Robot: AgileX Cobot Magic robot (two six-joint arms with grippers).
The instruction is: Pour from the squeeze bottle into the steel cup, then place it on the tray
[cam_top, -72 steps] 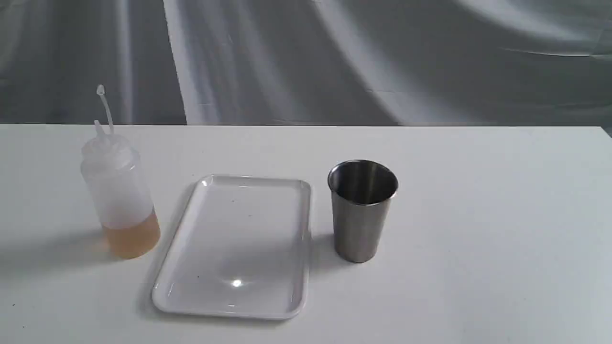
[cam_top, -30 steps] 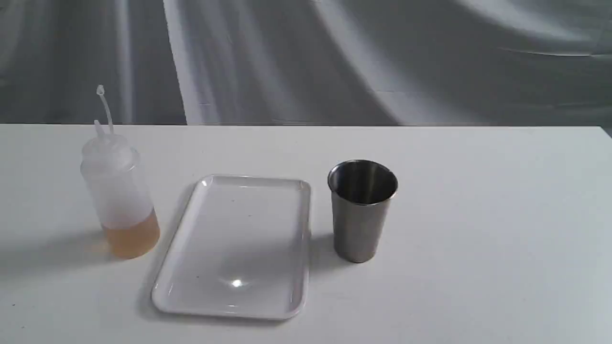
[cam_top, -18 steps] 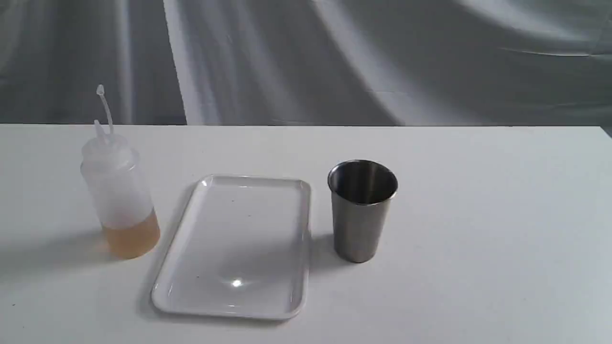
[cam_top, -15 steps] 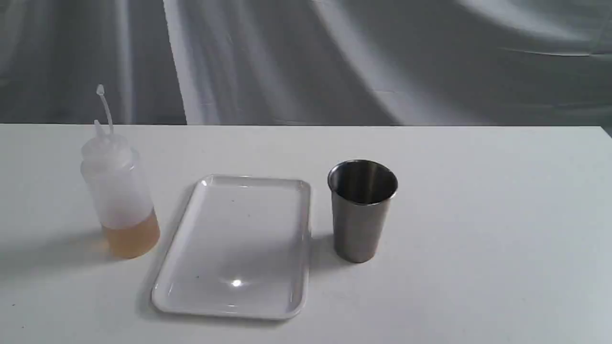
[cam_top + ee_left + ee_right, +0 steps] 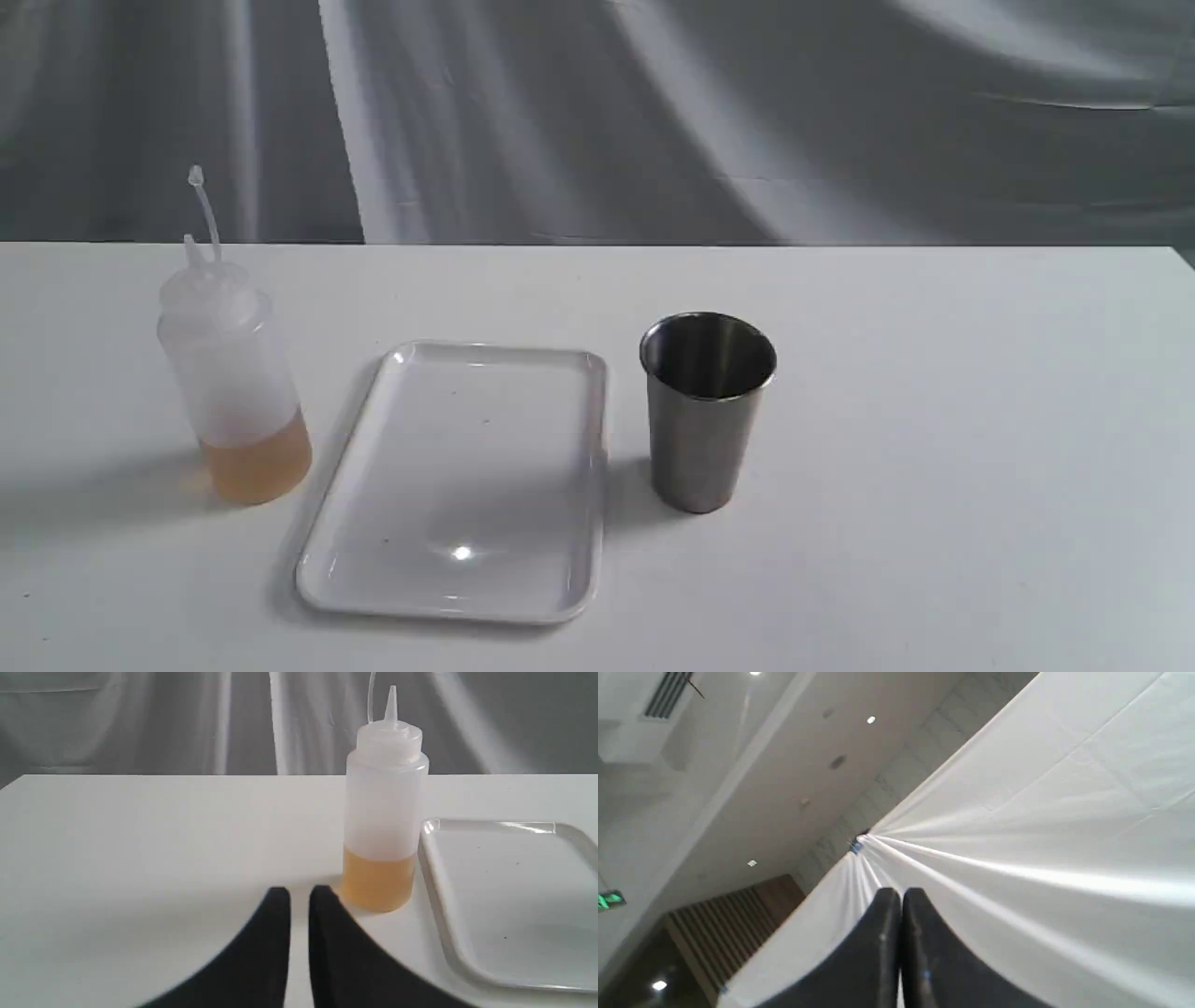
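Note:
The squeeze bottle [image 5: 233, 373] stands upright at the table's left, amber liquid in its lower part, nozzle uncapped with the cap strap sticking up. To its right lies the white tray [image 5: 457, 485], with nothing on it. The steel cup [image 5: 707, 411] stands upright just right of the tray. Neither gripper shows in the exterior view. In the left wrist view my left gripper [image 5: 299, 890] hovers low over the table, short of the squeeze bottle [image 5: 383, 812] and apart from it, its fingers nearly together and holding nothing; the tray [image 5: 509, 896] lies beside the bottle. My right gripper [image 5: 901, 890] is shut and points up at drapery and ceiling.
A white table [image 5: 934, 467] carries everything; its far edge meets a grey draped backdrop [image 5: 653, 121]. Bare tabletop stretches to the right of the cup and in front of the tray.

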